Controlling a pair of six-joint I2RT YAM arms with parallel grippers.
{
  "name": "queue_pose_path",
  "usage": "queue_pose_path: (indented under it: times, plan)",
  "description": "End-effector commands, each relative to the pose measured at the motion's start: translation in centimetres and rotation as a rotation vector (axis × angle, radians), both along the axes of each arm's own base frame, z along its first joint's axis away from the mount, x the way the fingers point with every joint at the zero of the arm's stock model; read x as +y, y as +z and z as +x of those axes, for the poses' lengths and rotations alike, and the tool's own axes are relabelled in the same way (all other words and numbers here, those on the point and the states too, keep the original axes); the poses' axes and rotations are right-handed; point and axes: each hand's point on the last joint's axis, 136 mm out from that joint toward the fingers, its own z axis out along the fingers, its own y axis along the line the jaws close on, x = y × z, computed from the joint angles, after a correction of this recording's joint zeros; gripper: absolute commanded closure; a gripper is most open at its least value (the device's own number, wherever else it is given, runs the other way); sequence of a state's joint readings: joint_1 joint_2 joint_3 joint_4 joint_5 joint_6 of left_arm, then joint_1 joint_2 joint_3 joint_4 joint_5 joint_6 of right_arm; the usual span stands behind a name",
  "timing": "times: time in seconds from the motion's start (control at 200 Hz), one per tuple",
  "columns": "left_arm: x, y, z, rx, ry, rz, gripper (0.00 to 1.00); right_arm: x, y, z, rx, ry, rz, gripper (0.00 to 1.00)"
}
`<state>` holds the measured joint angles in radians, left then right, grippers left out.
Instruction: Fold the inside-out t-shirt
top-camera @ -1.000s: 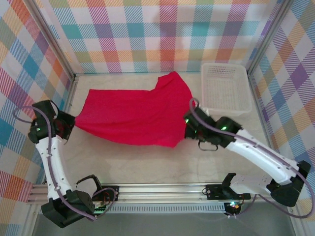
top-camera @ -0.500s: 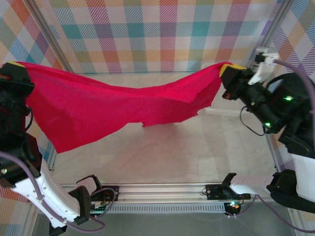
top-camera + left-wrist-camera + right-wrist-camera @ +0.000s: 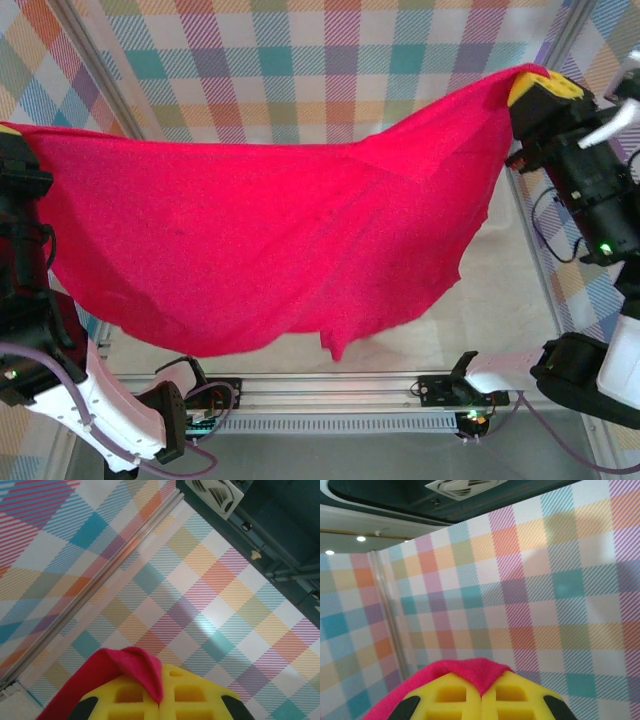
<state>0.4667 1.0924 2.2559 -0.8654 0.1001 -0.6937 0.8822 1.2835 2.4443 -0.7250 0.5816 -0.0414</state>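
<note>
Garment: inside-out t-shirt (image 3: 250, 240), crimson, hung in the air and stretched wide between both arms, clear of the table (image 3: 500, 300). Left gripper (image 3: 161, 700): clenched on a fold of red fabric at the left top corner, yellow pads together. Right gripper (image 3: 481, 692): clenched on the opposite top corner, high at the right. Top edge: taut, rising rightward. Lower edge: sags in a curve, lowest near centre, by the near rail (image 3: 330, 385). Room: bare tabletop at the right; plaid walls (image 3: 330, 70) beyond.
</note>
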Motion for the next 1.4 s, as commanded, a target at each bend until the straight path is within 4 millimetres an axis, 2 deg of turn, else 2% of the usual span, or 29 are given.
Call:
queue_pose_path:
  times: [0.0, 0.095, 0.21, 0.275, 0.36, 0.405, 0.415, 0.435, 0.535, 0.55, 0.575, 0.595, 0.61, 0.625, 0.64, 0.66, 0.665, 0.67, 0.695, 0.76, 0.835, 0.93, 1.005, 1.095, 1.19, 1.265, 1.395]
  plan:
    - [2.3, -3.4, 5.1, 0.082, -0.024, -0.054, 1.00, 1.7, -0.4, 4.2, -0.016, -0.190, -0.120, 1.00]
    - [3.7, -9.3, 10.0, 0.199, -0.090, -0.136, 1.00, 3.5, -3.7, 8.7, 0.072, -0.263, -0.195, 1.00]
    - [4.2, -18.0, 15.9, 0.370, -0.154, -0.211, 1.00, 5.4, -10.4, 15.3, 0.266, -0.263, -0.225, 1.00]
    - [4.0, -22.9, 18.9, 0.485, -0.165, -0.214, 1.00, 6.2, -15.0, 19.2, 0.378, -0.265, -0.245, 1.00]
    - [3.9, -30.4, 22.7, 0.654, -0.165, -0.248, 1.00, 7.0, -21.2, 23.8, 0.514, -0.278, -0.268, 1.00]
    - [4.4, -34.3, 24.1, 0.738, -0.150, -0.276, 1.00, 7.2, -24.8, 26.2, 0.586, -0.293, -0.282, 1.00]
    - [3.6, -35.1, 24.7, 0.759, -0.166, -0.273, 1.00, 7.3, -25.6, 26.7, 0.602, -0.298, -0.285, 1.00]
    - [3.3, -36.7, 25.4, 0.793, -0.165, -0.276, 1.00, 7.4, -27.2, 27.6, 0.635, -0.300, -0.290, 1.00]
    - [3.6, -44.6, 28.2, 0.954, -0.107, -0.302, 1.00, 7.8, -35.4, 32.2, 0.781, -0.337, -0.325, 1.00]
    - [3.7, -45.8, 28.6, 0.978, -0.097, -0.311, 0.99, 7.7, -36.8, 33.0, 0.804, -0.346, -0.330, 0.96]
    - [4.1, -47.3, 29.4, 1.009, -0.081, -0.322, 0.86, 7.8, -38.9, 34.2, 0.842, -0.352, -0.342, 0.85]
    - [4.4, -48.4, 30.2, 1.035, -0.070, -0.331, 0.73, 7.8, -40.7, 35.2, 0.874, -0.359, -0.357, 0.74]
    - [4.5, -49.0, 30.8, 1.051, -0.070, -0.335, 0.64, 7.8, -41.3, 35.7, 0.888, -0.363, -0.358, 0.64]
    - [4.6, -49.4, 31.5, 1.067, -0.072, -0.338, 0.58, 7.7, -43.3, 36.4, 0.929, -0.374, -0.377, 0.54]
    - [4.8, -50.3, 32.1, 1.096, -0.072, -0.339, 0.53, 7.7, -44.0, 37.0, 0.948, -0.380, -0.379, 0.46]
    - [4.8, -51.3, 32.6, 1.141, -0.072, -0.337, 0.47, 7.7, -45.5, 37.7, 0.988, -0.386, -0.389, 0.40]
    - [4.9, -51.1, 33.0, 1.139, -0.071, -0.332, 0.46, 7.6, -45.4, 37.7, 0.991, -0.387, -0.385, 0.39]
    - [4.9, -51.3, 33.1, 1.150, -0.068, -0.331, 0.45, 7.6, -46.4, 37.8, 1.014, -0.388, -0.397, 0.38]
    - [5.0, -51.9, 33.6, 1.200, -0.058, -0.323, 0.42, 7.7, -47.6, 38.4, 1.051, -0.389, -0.399, 0.35]
    - [5.0, -52.8, 34.2, 1.302, -0.045, -0.295, 0.38, 8.0, -49.5, 38.6, 1.119, -0.378, -0.392, 0.33]
    - [4.1, -52.4, 33.7, 1.338, -0.054, -0.278, 0.37, 8.7, -50.8, 37.6, 1.184, -0.338, -0.360, 0.32]
    - [1.0, -51.9, 31.7, 1.320, -0.123, -0.274, 0.37, 10.4, -53.5, 34.9, 1.341, -0.239, -0.333, 0.35]
    - [-2.2, -52.2, 29.6, 1.287, -0.214, -0.268, 0.37, 11.7, -55.5, 33.0, 1.387, -0.170, -0.304, 0.37]
    - [-4.8, -54.5, 26.5, 1.306, -0.300, -0.310, 0.37, 11.9, -56.3, 31.1, 1.394, -0.124, -0.209, 0.37]
    - [-5.9, -56.6, 23.6, 1.343, -0.347, -0.358, 0.38, 12.0, -57.5, 29.5, 1.449, -0.114, -0.158, 0.37]
    - [-6.5, -57.7, 21.9, 1.344, -0.364, -0.384, 0.38, 12.7, -58.9, 29.1, 1.489, -0.083, -0.126, 0.37]
    - [-7.3, -59.0, 20.3, 1.352, -0.385, -0.396, 0.39, 13.4, -61.1, 29.3, 1.534, -0.080, -0.096, 0.40]
